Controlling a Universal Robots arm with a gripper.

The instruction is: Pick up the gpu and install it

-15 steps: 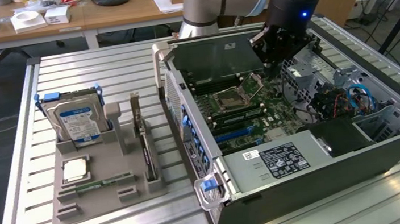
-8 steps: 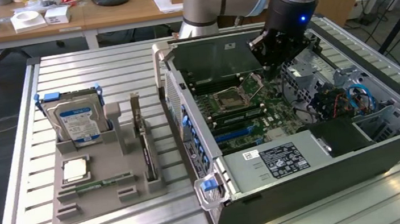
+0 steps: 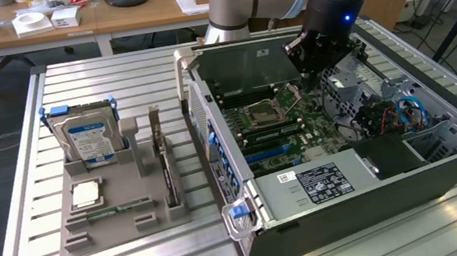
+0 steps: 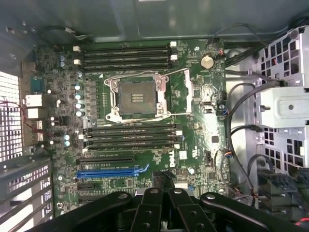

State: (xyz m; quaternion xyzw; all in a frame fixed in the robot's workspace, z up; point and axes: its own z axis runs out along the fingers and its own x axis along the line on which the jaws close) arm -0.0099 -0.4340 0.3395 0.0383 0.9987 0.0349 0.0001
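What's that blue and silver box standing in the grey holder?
It is a hard drive: a flat silver metal box with a blue and white label and blue plastic rails on its sides. It stands upright in a slot of the grey holder, which sits on the slatted metal table. Nothing else touches it.

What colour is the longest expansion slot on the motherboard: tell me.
Blue; the slot shows best in the wrist view, beside black slots.
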